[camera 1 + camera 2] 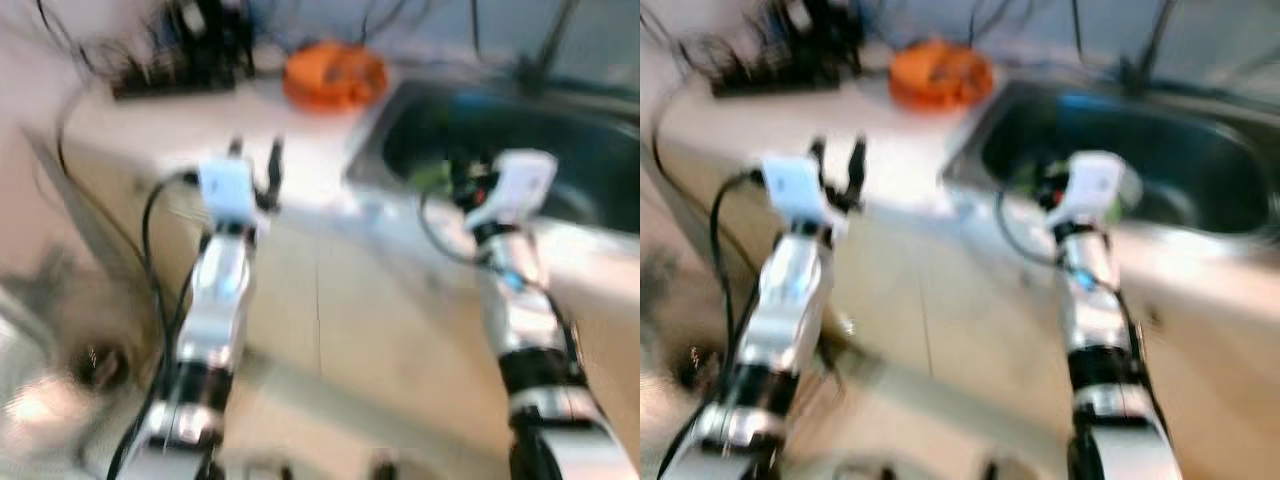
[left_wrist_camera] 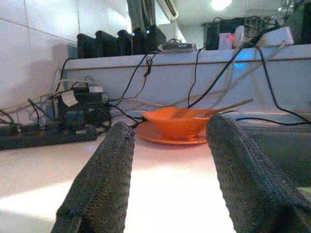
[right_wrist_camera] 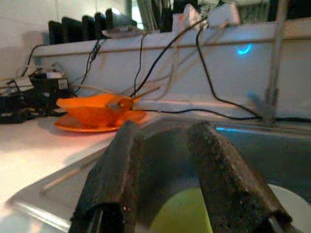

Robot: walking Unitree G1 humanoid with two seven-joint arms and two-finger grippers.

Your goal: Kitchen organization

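Observation:
An orange bowl on an orange plate [image 1: 335, 72] sits at the back of the white counter [image 1: 170, 130], with a utensil resting in it [image 2: 180, 121]. My left gripper [image 1: 255, 165] hovers over the counter in front of the bowl, open and holding nothing [image 2: 170, 160]. My right gripper [image 1: 458, 178] reaches over the near rim of the dark sink [image 1: 560, 150], open with nothing between its fingers [image 3: 163, 160]. Just below it in the sink lies a yellow-green thing [image 3: 180, 213] beside a white dish [image 3: 291, 199]. The head views are blurred.
A black power strip with tangled cables [image 1: 170, 75] lies at the counter's back left. The faucet [image 3: 272, 97] rises behind the sink. Beige cabinet fronts [image 1: 330, 300] drop below the counter edge, and a black cable [image 1: 150, 250] hangs at the left.

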